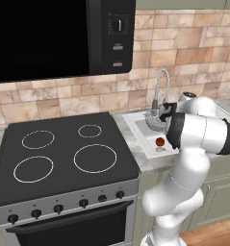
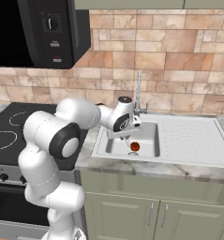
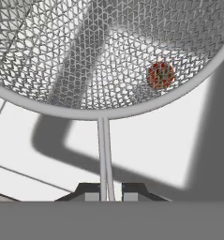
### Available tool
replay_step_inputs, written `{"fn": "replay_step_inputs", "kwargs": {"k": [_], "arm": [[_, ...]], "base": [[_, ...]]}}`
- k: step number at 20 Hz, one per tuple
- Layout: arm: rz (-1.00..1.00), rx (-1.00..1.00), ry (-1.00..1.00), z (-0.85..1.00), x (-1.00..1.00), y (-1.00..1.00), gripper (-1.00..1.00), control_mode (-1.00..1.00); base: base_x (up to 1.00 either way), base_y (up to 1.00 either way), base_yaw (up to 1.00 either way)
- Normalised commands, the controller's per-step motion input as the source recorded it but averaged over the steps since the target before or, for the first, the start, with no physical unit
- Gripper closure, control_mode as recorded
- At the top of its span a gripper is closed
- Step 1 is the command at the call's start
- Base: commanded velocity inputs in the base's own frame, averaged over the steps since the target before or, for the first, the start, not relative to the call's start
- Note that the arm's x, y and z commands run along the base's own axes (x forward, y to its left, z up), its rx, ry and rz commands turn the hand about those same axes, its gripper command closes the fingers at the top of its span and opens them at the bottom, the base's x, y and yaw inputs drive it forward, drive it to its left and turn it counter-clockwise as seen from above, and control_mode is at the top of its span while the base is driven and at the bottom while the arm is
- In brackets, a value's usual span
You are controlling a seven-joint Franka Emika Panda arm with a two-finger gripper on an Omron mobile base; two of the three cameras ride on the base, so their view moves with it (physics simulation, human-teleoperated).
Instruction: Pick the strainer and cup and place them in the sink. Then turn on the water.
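The hand is clenched on the thin handle of the strainer, whose two parallel wires run up between the dark fingertips to the rim of the mesh bowl. In the hand view the bowl hangs over the white floor of the sink, with the grey side walls of the basin around it. Through the mesh a small red and brown ball can be seen (blurred by the wire, so whether it lies in the strainer or beneath it cannot be told from this view).

From the left base view the strainer sits over the basin of the sink, just in front of the chrome faucet with its coiled neck, and the ball rests on the basin floor nearer the front edge. The hand is just beside the strainer, partly hidden by the white forearm.

In the right base view the arm reaches from the lower left across the counter to the sink, with the ball on the basin floor below the wrist and the faucet rising behind. The ribbed drainboard lies to the right of the basin. A black stove stands left of the sink, under a dark microwave.
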Motion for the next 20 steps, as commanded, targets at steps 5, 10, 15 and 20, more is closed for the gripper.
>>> {"fn": "replay_step_inputs", "kwargs": {"k": [5, 10, 15, 20], "arm": [[0.01, 0.0, 0.0, -0.21, 0.08, -0.1, 1.0, -1.0], [0.05, 0.0, 0.0, -0.14, 0.08, -0.01, 1.0, -1.0], [0.07, -0.01, 0.0, -0.15, 0.11, 0.0, 1.0, -1.0], [0.05, -0.01, 0.0, -0.17, 0.11, 0.0, 1.0, -1.0]], "base": [[0.0, 0.0, 0.0], [0.0, 0.0, 0.0], [0.0, 0.0, 0.0], [0.0, 0.0, 0.0]]}}
